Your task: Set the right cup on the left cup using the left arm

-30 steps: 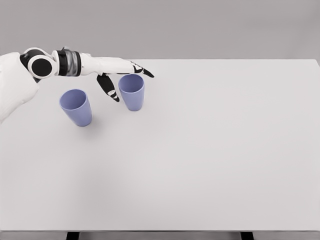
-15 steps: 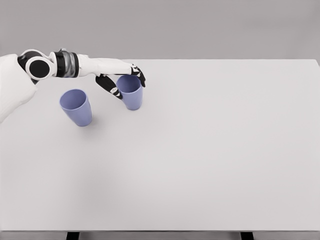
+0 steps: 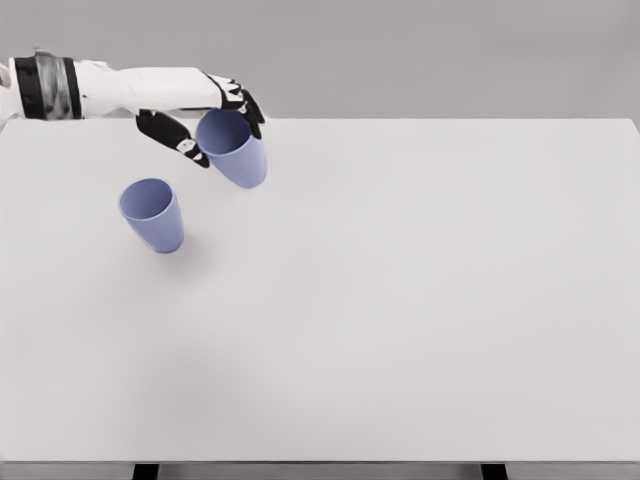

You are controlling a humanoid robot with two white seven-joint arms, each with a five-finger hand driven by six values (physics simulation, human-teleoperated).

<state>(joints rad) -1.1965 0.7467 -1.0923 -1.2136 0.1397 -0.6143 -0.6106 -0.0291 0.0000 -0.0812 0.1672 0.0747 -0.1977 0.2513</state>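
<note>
Surface [image 3: 400, 300]: we log a white top spanning most of the view.
Left arm [image 3: 110, 88]: enters from the upper left edge, reaching right.
Left cup [image 3: 152, 213]: blue, upright on the surface, mouth open.
Right cup [image 3: 233, 147]: blue, tilted, seemingly lifted off the surface, up and right of the left cup, apart from it.
Left hand [image 3: 205, 115]: we see fingers wrapped round the right cup's rim.
</note>
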